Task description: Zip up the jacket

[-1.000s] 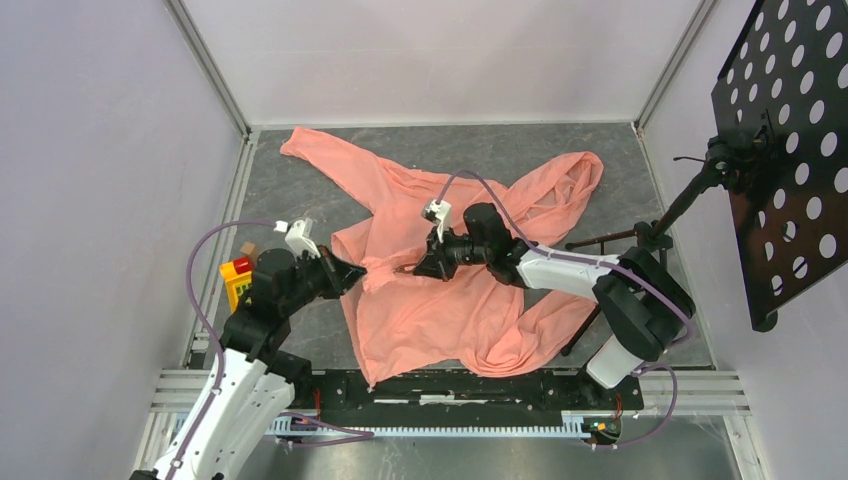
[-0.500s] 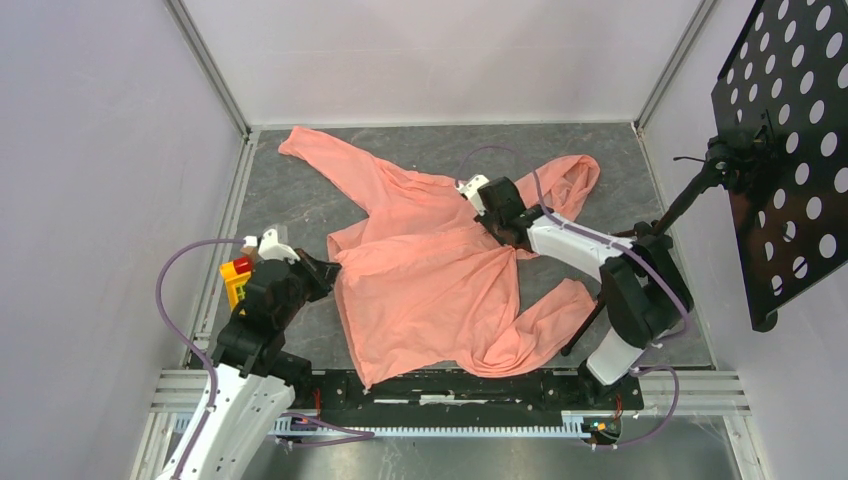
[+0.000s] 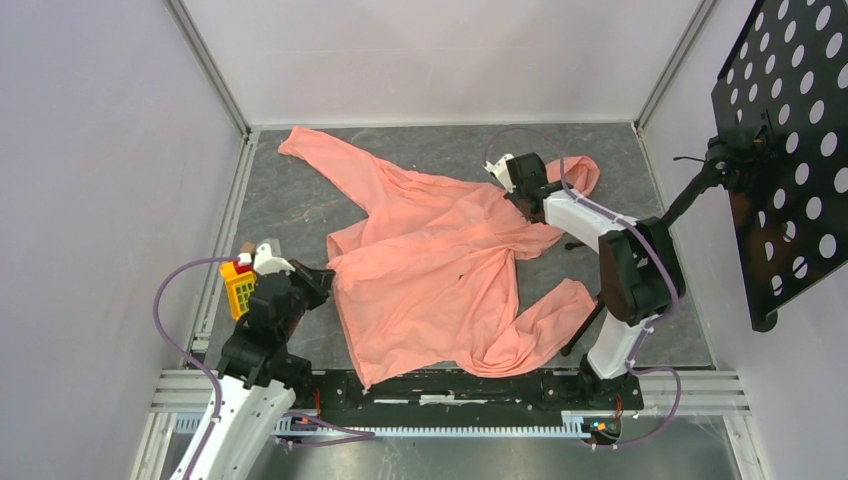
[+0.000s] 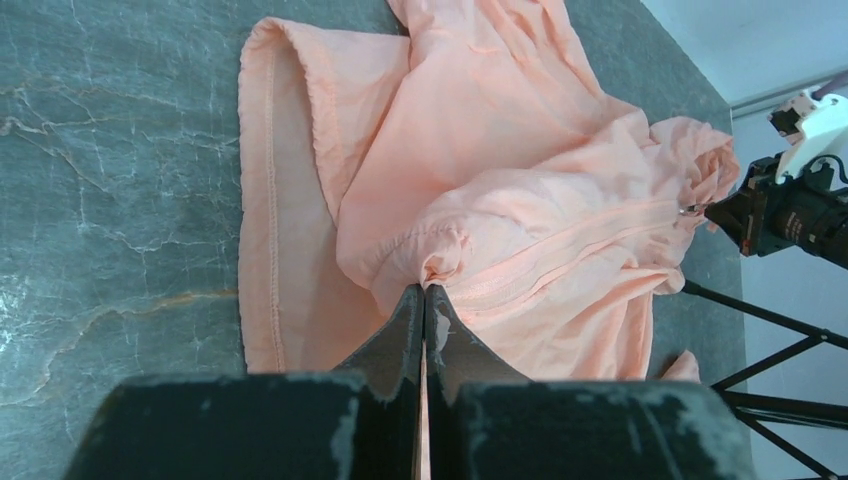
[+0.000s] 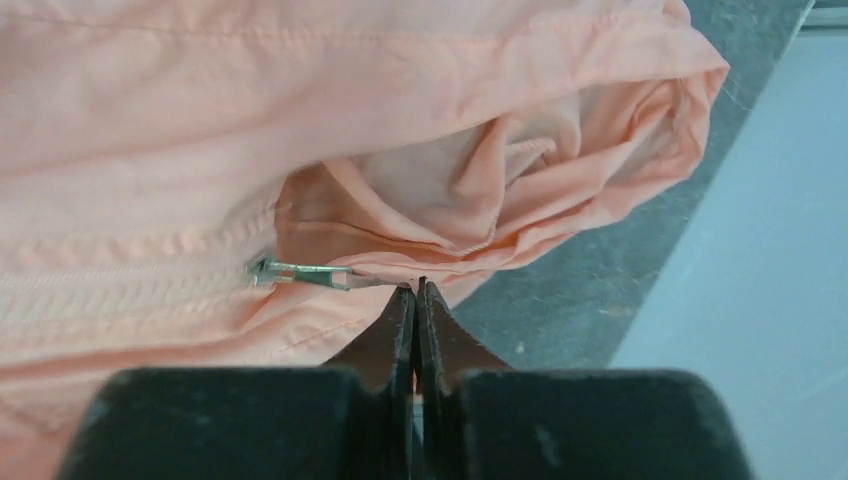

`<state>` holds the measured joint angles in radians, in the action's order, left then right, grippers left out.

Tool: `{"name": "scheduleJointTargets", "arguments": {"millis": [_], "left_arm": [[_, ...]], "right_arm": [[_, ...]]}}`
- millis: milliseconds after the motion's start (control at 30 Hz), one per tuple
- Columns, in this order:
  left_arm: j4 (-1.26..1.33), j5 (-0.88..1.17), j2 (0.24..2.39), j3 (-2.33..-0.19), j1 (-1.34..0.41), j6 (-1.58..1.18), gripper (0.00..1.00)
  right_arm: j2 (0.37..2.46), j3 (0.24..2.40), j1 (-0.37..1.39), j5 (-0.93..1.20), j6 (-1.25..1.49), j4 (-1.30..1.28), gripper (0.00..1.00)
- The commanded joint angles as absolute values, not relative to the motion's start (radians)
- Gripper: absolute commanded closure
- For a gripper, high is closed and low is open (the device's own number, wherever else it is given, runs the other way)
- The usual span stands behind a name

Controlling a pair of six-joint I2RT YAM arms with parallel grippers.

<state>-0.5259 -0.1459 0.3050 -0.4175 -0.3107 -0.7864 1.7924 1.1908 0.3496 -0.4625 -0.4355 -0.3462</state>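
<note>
The salmon-pink jacket (image 3: pixel 430 290) lies spread on the grey table, stretched between both grippers. My left gripper (image 3: pixel 325 276) is at its left hem, and in the left wrist view its jaws (image 4: pixel 424 287) are shut on bunched fabric at the bottom end of the zipper (image 4: pixel 560 255). My right gripper (image 3: pixel 512 197) is at the collar by the hood (image 3: pixel 575 175). In the right wrist view this gripper (image 5: pixel 414 286) is shut on the tip of the metal zipper pull (image 5: pixel 300 272). The closed zipper teeth (image 5: pixel 120 275) run off to the left behind the pull.
A yellow and red object (image 3: pixel 238 283) sits just left of my left gripper. Black tripod legs (image 3: pixel 590 240) cross the table on the right, under a black perforated panel (image 3: pixel 790 150). One sleeve (image 3: pixel 330 165) reaches the far left corner, and the other sleeve (image 3: pixel 545 320) curls at the near right.
My right gripper has travelled from the middle of the jacket up and right to the collar with the zipper pull. My left gripper drew back left with the hem, pulling the front taut.
</note>
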Motion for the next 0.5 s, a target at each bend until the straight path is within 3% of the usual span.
{"name": "scheduleJointTargets", "arguments": {"millis": [0, 33, 100, 133, 267, 467], "left_arm": [[-0.476, -0.200, 0.287, -0.418, -0.305, -0.829, 0.98], [-0.474, -0.202, 0.289, -0.422, -0.305, -0.839, 0.92], [-0.474, -0.199, 0.299, -0.436, -0.305, -0.855, 0.69], [-0.476, -0.190, 0.305, -0.452, -0.304, -0.856, 0.58], [-0.502, -0.117, 0.331, -0.555, -0.305, -0.820, 0.42], [-0.487, -0.005, 0.348, -0.752, -0.305, -0.754, 0.10]], "right_arm": [[1.681, 1.220, 0.362, -0.299, -0.361, -0.356, 0.88], [1.651, 1.204, 0.367, -0.275, -0.320, -0.357, 0.75], [1.559, 1.169, 0.383, -0.193, -0.239, -0.364, 0.18], [1.520, 1.150, 0.394, -0.123, -0.225, -0.370, 0.02], [1.309, 1.074, 0.460, 0.126, -0.171, -0.408, 0.02], [0.924, 0.913, 0.477, 0.451, 0.037, -0.290, 0.02]]}}
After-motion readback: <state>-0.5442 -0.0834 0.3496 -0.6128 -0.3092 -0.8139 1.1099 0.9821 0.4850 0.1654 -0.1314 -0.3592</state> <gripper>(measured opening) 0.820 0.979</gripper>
